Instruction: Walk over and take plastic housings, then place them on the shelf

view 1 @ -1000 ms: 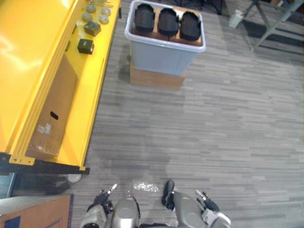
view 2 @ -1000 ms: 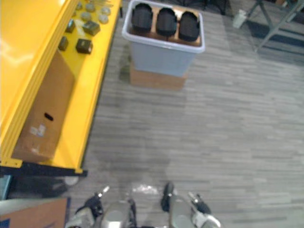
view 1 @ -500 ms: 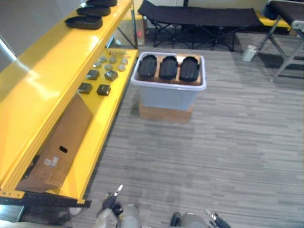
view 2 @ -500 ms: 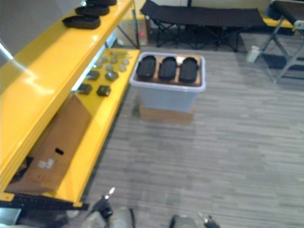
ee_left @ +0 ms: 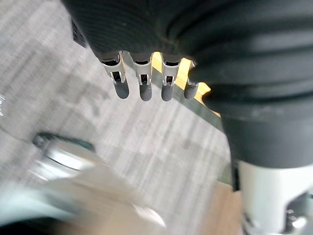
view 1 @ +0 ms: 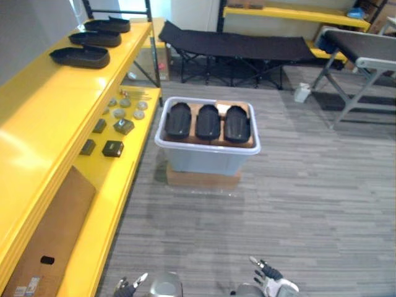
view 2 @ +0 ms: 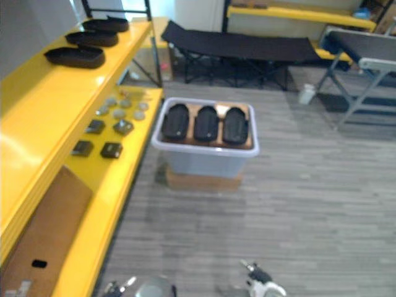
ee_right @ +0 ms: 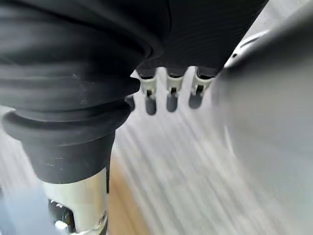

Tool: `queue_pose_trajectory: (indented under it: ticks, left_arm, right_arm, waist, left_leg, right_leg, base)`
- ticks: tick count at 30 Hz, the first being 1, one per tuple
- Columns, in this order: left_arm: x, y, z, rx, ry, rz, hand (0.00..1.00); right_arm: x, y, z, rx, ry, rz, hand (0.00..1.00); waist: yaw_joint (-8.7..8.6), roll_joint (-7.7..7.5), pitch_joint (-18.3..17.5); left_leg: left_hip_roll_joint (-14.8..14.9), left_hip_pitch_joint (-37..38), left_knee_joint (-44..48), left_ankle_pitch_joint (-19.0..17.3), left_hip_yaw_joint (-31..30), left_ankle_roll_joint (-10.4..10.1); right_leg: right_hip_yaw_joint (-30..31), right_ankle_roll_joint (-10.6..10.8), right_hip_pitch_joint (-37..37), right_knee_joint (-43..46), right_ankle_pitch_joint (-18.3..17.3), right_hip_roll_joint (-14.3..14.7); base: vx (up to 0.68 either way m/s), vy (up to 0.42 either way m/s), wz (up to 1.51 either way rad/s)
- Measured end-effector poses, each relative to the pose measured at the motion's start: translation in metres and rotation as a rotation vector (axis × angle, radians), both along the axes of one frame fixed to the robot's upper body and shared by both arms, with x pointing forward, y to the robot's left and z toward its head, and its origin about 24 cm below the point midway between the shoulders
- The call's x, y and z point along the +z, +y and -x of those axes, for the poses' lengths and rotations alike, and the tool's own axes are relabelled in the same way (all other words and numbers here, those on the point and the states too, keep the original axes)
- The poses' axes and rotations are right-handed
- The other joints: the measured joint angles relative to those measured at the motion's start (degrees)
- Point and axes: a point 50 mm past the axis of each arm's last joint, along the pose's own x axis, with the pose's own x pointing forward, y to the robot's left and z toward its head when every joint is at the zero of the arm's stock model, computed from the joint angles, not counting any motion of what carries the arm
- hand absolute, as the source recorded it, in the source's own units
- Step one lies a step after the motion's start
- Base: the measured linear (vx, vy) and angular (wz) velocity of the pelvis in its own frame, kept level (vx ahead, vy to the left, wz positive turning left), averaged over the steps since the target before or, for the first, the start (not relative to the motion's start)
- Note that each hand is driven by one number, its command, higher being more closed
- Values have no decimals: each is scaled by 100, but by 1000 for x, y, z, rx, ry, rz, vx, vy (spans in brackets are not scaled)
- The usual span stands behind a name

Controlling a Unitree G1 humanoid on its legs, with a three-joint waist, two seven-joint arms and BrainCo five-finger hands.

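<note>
A grey striped carpet floor [view 1: 309, 204] filled the room. At its middle stood a pale grey plastic bin [view 1: 204, 162] on a flat brown cardboard box [view 1: 203, 180], with three black oval plastic housings [view 1: 208, 121] side by side inside. Along the left ran a yellow metal shelf rack [view 1: 37, 142]; three more black housings [view 1: 79, 56] lay on its upper level at the far end, and small dark square parts [view 1: 112, 148] and a brown cardboard sheet [view 1: 49, 229] lay on the lower level. A black folding cot [view 1: 235, 44] stood at the far side. The left hand [ee_left: 143, 85] and right hand [ee_right: 171, 98] hung well above the floor, fingers straight and empty.
</note>
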Motion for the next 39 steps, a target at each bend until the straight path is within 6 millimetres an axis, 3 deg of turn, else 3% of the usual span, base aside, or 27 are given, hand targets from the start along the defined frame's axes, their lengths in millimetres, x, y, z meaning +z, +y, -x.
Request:
queue_pose_trajectory:
  ticks: [1,2,3,4,5,6,7,8,11,12,13,14,15,16,17,18,19,20,22,24,25,27,31,32,34,35,39]
  left_arm:
    - [6,2,-14,7,-37,7,0]
    - [10,1,-25,38,-68,33,0]
    - [7,-4,-20,91,-52,68,0]
    - [-1,-11,-6,129,-2,109,0]
    - [-8,-19,4,139,40,142,0]
    - [-16,-29,22,162,107,189,0]
    - [-20,-26,33,176,150,189,0]
    - [-23,-21,43,217,170,198,0]
    - [-26,-19,57,238,205,200,0]
    - [-26,-19,59,235,213,200,0]
    - [-27,-19,63,242,223,204,0]
    - [-27,-16,63,227,225,189,0]
    - [-25,-13,60,203,218,170,0]
    - [-25,-10,60,186,219,151,0]
    - [-24,-3,61,195,208,137,0]
    - [-24,-3,65,206,213,140,0]
    - [-26,-9,69,201,218,150,0]
    - [-25,-6,70,205,210,139,0]
    - [-23,0,65,197,199,118,0]
    - [-21,1,56,152,182,81,0]
    - [-16,3,44,111,146,47,0]
    - [-5,12,26,63,59,-19,0]
    - [10,10,-8,13,-55,-39,0]
    - [12,8,-15,6,-71,-33,0]
    - [15,7,-23,-11,-86,-32,0]
    - [16,9,-25,-22,-81,-39,0]
    - [1,-4,-6,1,27,47,0]
  right_arm:
    - [-1,-2,6,-10,24,-2,0]
    - [-6,-2,21,-12,85,-14,0]
    - [-10,1,46,4,160,-20,0]
    - [-12,-1,61,-3,198,-15,0]
    - [-11,-3,61,13,202,-6,0]
    - [-10,-10,58,76,206,32,0]
    - [-9,-12,57,86,207,41,0]
    - [-9,-11,53,90,192,48,0]
    - [-4,-15,31,116,119,91,0]
    - [-1,-15,16,123,71,103,0]
    - [2,-10,3,137,30,107,0]
    - [3,-4,-5,162,3,106,0]
    - [7,5,-17,208,-41,103,0]
    - [8,11,-24,228,-59,97,0]
    - [12,16,-37,241,-91,94,0]
    - [12,14,-37,238,-88,103,0]
    - [11,7,-32,228,-73,125,0]
    - [12,11,-37,239,-85,121,0]
    - [13,12,-39,242,-98,125,0]
    - [10,13,-33,247,-69,115,0]
    - [6,18,-27,262,-42,105,0]
    - [-3,27,-6,319,32,89,0]
    - [-2,24,-8,342,34,116,0]
    - [-1,24,-10,349,25,128,0]
    - [-2,24,-7,364,27,134,0]
    - [-2,23,-4,365,33,134,0]
    - [3,18,-18,420,-14,148,0]
  waist:
    - [-49,-75,-9]
    - [-101,-168,0]
    - [-132,-153,-75]
    - [-153,-28,-127]
    - [-163,99,-153]
    - [-167,260,-157]
    - [-155,286,-144]
    - [-110,259,-133]
    - [-22,197,-123]
    - [-14,203,-120]
    - [127,109,-111]
    - [155,65,-106]
    - [147,-22,-26]
    - [204,-83,55]
    - [298,-141,224]
    - [322,-130,186]
    - [370,-37,87]
    - [394,-202,65]
    - [400,-297,19]
    - [337,-308,21]
    - [301,-305,28]
    - [239,-368,-10]
    - [24,-335,-47]
    - [18,-302,-47]
    - [17,-412,-98]
    - [35,-495,-157]
    - [71,-272,-161]
  left_leg:
    - [-42,-31,42,-66,25,89]
    - [-2,-22,249,-159,19,183]
    - [77,25,549,-371,-93,-18]
    - [283,-220,1313,-457,-77,-98]
    - [457,-506,1837,-356,-77,-108]
    - [716,-931,2646,-111,-68,-260]
    - [827,-1066,2902,-109,49,-286]
    - [820,-1134,2823,-105,237,-296]
    - [255,-1154,1388,11,524,-335]
    - [-66,-1221,342,497,532,-256]
    - [-312,-1033,-127,1168,679,-15]
    - [-410,-916,-250,1219,706,-3]
    - [-426,-950,-128,1203,723,-21]
    - [-320,-1134,409,1145,816,-114]
    - [-236,-1517,1230,957,1002,-166]
    - [-232,-1477,764,1022,1008,-132]
    - [-150,-1363,420,911,1078,247]
    - [-258,-1338,479,713,1158,191]
    - [-392,-1275,490,464,1152,340]
    - [-491,-972,336,329,1076,428]
    - [-539,-677,188,294,893,433]
    - [-554,-206,-112,341,648,387]
    - [-408,-35,-175,317,129,274]
    - [-353,-68,-92,322,-73,181]
    - [-403,-187,90,235,-478,-31]
    - [-444,-219,147,128,-682,-161]
    - [-175,-327,6,201,-897,-336]
  right_leg:
    - [-151,-37,-10,-528,-2,-28]
    - [-268,-323,-10,-680,-29,-148]
    - [-337,-368,108,-659,174,-180]
    - [-461,-247,237,-710,312,-40]
    - [-502,-256,288,-754,265,53]
    - [-536,-301,523,-1041,287,221]
    - [-547,-388,750,-1277,376,291]
    - [-561,-310,1088,-1588,489,281]
    - [-549,-124,1617,-2157,598,-1]
    - [-545,-13,1719,-2285,611,-114]
    - [-409,162,1776,-2390,615,-242]
    - [-392,101,1828,-2497,663,-290]
    - [-395,-148,1987,-2816,925,-225]
    - [-370,-174,2170,-3038,1157,-195]
    - [-361,-76,2398,-3033,1270,-262]
    - [-381,-57,2466,-3019,1247,-263]
    - [-372,47,2515,-2954,1166,-154]
    - [-387,96,2520,-2870,1107,-295]
    - [-332,115,2371,-2440,1112,-464]
    - [-206,361,1846,-877,1190,-789]
    - [-209,554,1507,127,1009,-873]
    - [-397,306,1205,497,450,-766]
    - [-249,135,584,-926,311,-268]
    - [52,-6,446,-1497,552,-47]
    - [586,-116,389,-2263,1733,151]
    - [614,-32,435,-2259,1789,139]
    - [388,-69,775,-3001,1760,410]
  base:
    - [-4,-122,39]
    - [104,-189,48]
    - [226,-256,56]
    - [309,-266,39]
    - [290,-158,18]
    - [325,-75,-1]
    - [372,-37,0]
    - [521,23,0]
    - [353,100,-10]
    - [356,208,-30]
    - [369,194,-20]
    - [381,143,-5]
    - [341,104,21]
    - [373,174,18]
    - [275,180,10]
    - [266,209,1]
    - [253,177,-2]
    - [300,195,-10]
    - [242,149,3]
    - [247,145,29]
    - [294,110,62]
    - [344,46,76]
    - [302,-92,77]
    - [303,-202,86]
    - [332,-301,104]
    - [211,-222,78]
    - [190,-205,37]
